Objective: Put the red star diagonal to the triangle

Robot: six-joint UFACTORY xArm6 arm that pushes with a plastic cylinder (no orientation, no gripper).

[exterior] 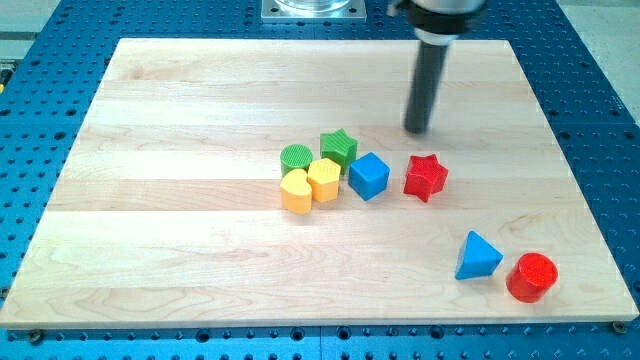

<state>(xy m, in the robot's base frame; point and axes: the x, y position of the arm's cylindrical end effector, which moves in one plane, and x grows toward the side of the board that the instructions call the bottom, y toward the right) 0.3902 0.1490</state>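
The red star (425, 177) is seen just below my tip (417, 131), not touching; the blue triangle (477, 257) lies further down-right. Nothing is held.

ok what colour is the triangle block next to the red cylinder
Blue; the blue triangle block shows clearly in the camera view.

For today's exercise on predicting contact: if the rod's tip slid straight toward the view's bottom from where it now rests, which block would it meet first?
My tip sits just above the red star, so it would likely meet that first, though depth is uncertain.
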